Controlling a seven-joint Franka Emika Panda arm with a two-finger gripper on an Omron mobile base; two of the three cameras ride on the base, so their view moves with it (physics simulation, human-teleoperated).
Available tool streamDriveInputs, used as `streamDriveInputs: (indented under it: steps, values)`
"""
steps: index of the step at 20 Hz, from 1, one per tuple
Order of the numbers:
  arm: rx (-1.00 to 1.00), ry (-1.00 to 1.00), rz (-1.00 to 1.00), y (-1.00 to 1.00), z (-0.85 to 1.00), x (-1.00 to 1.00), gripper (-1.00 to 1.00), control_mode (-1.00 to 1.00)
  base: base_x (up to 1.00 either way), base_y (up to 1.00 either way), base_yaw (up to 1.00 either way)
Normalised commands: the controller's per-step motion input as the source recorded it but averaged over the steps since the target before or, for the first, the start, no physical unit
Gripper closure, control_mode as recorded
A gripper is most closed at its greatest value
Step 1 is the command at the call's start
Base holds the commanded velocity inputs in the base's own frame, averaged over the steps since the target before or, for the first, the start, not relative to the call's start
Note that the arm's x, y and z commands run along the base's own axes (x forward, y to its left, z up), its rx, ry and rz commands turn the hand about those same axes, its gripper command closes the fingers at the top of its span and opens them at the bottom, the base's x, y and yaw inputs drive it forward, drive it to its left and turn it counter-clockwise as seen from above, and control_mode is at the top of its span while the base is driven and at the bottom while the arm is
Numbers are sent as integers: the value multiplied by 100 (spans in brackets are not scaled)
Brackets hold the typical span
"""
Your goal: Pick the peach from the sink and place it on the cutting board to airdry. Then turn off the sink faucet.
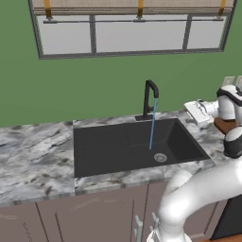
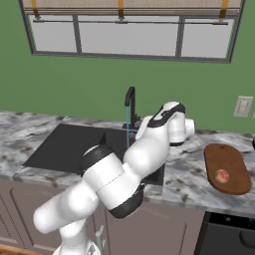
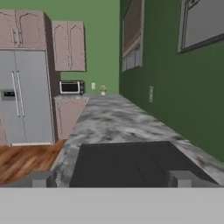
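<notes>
Peach (image 2: 222, 175) rests on the cutting board (image 2: 234, 164), right of the sink (image 1: 108, 149); sink faucet (image 1: 150, 97) runs water; gripper (image 3: 112, 178) jaws spread, empty

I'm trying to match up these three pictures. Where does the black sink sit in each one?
Left base view: the sink spans the centre, with the water stream falling into it.
Right base view: the sink is left of centre, partly behind the white arm.
Hand view: the sink is at bottom centre, seen lengthwise.
Shared landmark: the marble counter framing it, under the green wall.
</notes>
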Motion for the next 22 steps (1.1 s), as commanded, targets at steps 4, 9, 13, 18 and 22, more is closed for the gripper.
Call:
streamDriveInputs:
  steps: [4, 9, 13, 18, 22]
  values:
    - [4, -1, 4, -2, -12, 20, -100, -100, 0, 0, 0]
    - [3, -1, -9, 0, -1, 25, -100, -100, 0, 0, 0]
    - [4, 0, -20, 0, 0, 27, -100, -100, 0, 0, 0]
    - [0, 1, -18, 6, -1, 28, -100, -100, 0, 0, 0]
    - [0, 1, -12, 18, -10, 27, -100, -100, 0, 0, 0]
